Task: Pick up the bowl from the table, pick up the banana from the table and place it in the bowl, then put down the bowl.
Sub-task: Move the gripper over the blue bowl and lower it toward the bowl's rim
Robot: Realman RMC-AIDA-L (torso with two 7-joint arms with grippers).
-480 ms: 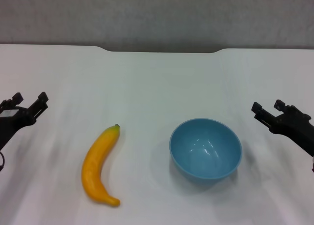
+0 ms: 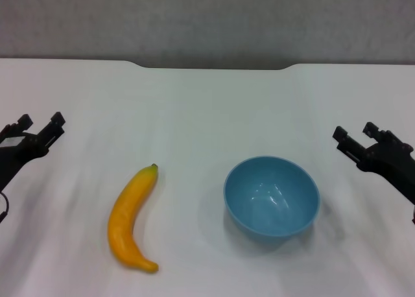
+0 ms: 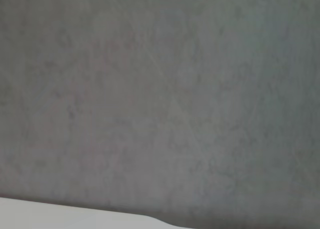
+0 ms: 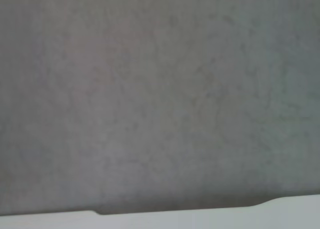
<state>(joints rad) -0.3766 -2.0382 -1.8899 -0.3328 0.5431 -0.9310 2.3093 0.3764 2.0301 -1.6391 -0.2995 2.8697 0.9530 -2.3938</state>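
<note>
You have the bowl [image 2: 272,196] upright on the counter [image 2: 194,109], right of centre; the banana [image 2: 131,217] lies well left of it, stem pointing away. Your left gripper [image 2: 41,125] hangs at the left edge, fingers released, empty. Your right gripper [image 2: 354,137] hangs at the right edge, fingers released too.

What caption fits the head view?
Banana and empty blue bowl on white table, left hand and right hand open at sides.

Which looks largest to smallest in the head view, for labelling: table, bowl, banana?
1. table, by far.
2. bowl and banana: the bowl covers more area, but the banana is longer than the bowl is wide.
</note>
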